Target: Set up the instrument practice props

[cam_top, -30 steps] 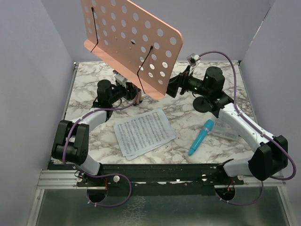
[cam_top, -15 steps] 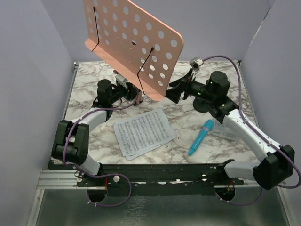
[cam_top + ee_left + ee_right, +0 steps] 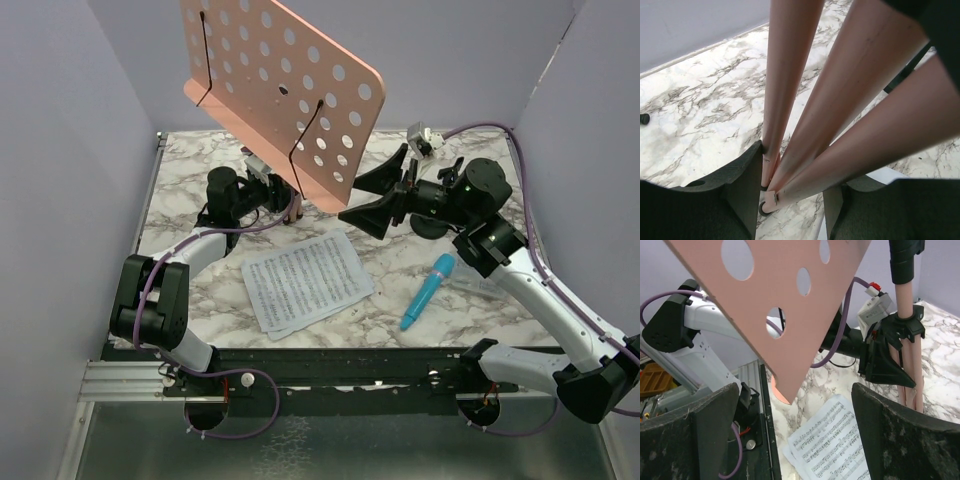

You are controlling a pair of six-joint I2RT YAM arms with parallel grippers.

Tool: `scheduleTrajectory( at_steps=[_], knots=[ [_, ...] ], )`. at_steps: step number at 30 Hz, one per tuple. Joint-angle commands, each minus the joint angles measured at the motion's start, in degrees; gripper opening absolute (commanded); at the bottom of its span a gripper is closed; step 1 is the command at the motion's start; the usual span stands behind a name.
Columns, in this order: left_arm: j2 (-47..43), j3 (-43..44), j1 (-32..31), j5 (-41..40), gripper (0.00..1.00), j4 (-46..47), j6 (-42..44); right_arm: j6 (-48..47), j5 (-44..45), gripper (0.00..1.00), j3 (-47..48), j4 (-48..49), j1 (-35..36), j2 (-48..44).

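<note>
The white sheet-music pages [image 3: 305,282] lie flat on the marble table [image 3: 180,200], closest to the arms. The blue toy microphone [image 3: 428,291] lies near them on the right.

Farther back, the right gripper [image 3: 368,198] is spread wide and holds nothing. Its fingers sit by the low corner of the pink music stand [image 3: 285,95]. The left gripper [image 3: 792,192] squeezes the stand's legs [image 3: 790,100], which are bunched close together.

I think the job now is getting the stand to stand up. The left one should hold tight while the right one takes the corner softly, so nothing tips.

From above, the feet show just below the big pink plate. The small black mic stand [image 3: 432,229] is mostly hidden behind the right arm.
</note>
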Motion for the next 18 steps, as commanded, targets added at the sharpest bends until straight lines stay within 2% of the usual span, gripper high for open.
scheduleTrajectory(
  at_steps=[1,10,18],
  knots=[
    [-0.56,3.08,-0.34,3.27,0.00,2.15,-4.61,-1.80,3.04,0.98,-0.31,-2.76,0.16,-0.59],
    [-0.62,3.34,-0.36,3.45,0.00,2.06,-4.94,-0.95,7.39,0.95,-1.85,-1.16,0.21,-1.38],
    [-0.95,3.07,-0.28,3.47,0.00,1.97,-4.96,0.37,5.56,0.94,-0.12,1.44,1.05,-0.17]
  ],
)
